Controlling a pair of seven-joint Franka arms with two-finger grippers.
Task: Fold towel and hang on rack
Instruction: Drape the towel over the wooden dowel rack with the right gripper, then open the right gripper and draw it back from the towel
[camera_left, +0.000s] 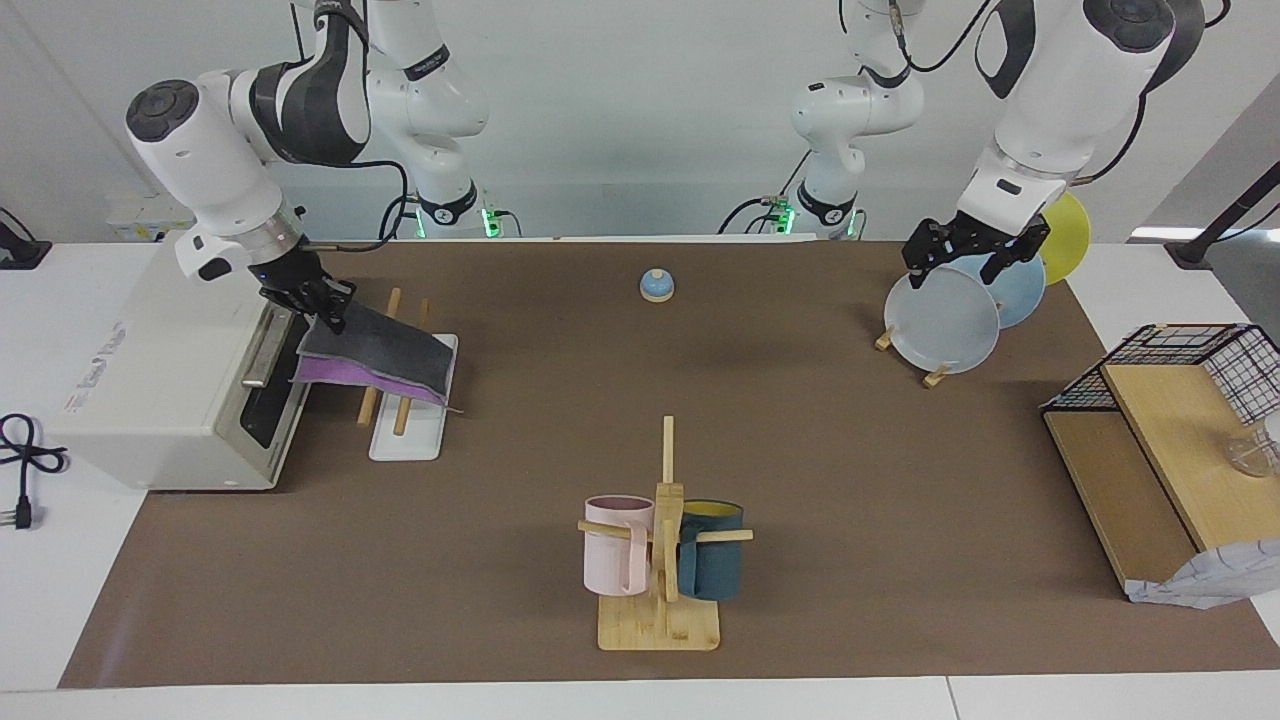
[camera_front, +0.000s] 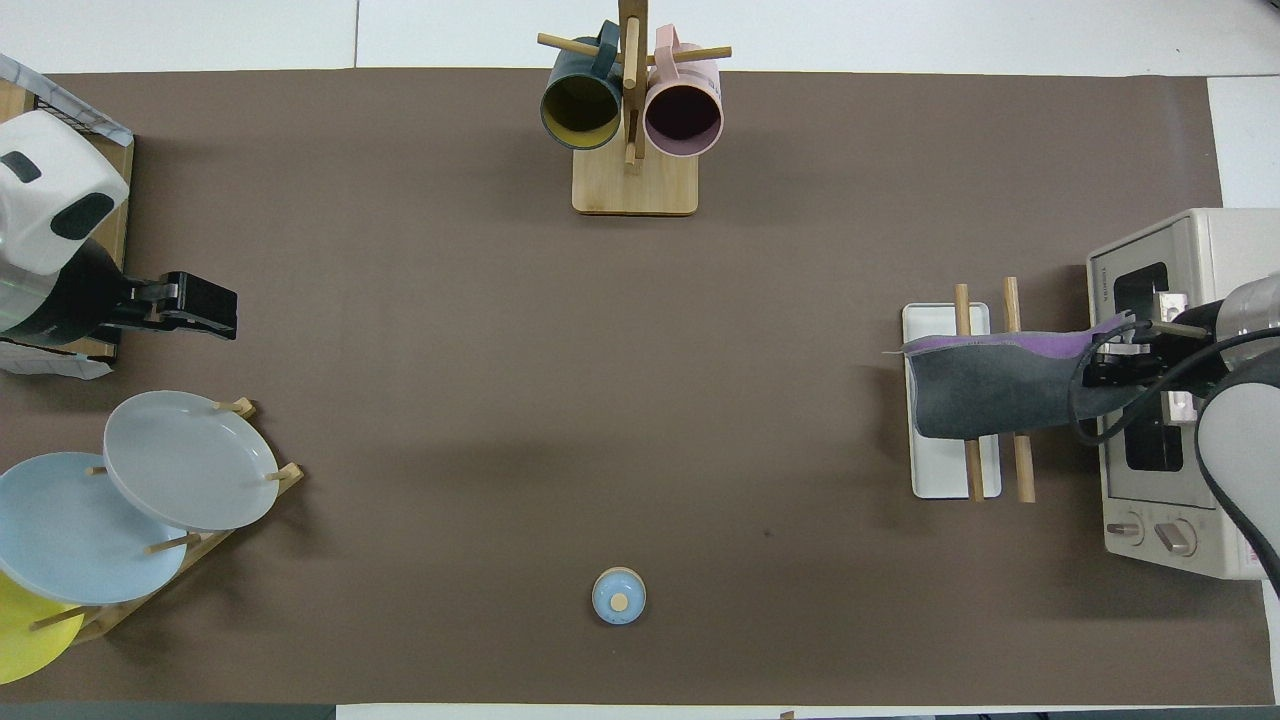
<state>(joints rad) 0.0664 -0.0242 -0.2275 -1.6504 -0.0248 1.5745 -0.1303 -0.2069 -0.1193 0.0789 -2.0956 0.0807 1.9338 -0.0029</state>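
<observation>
Right tool (camera_left: 322, 305) pinches one edge of folded towel (camera_left: 385, 350), draped across rack (camera_left: 405, 440) rods beside toaster (camera_left: 150, 380). Towel's soft, light, floppy; grip edge/corner, expect sag & sliding on smooth rods. Left tool (camera_left: 975, 262) wide open, waiting beside plates (camera_left: 940, 320).

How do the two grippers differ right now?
The right gripper is shut on a corner of the folded towel, which is draped across the rack; the left gripper is open and holds nothing. The right gripper is beside the toaster oven; the left gripper waits beside the plates. Both have black fingers.
</observation>
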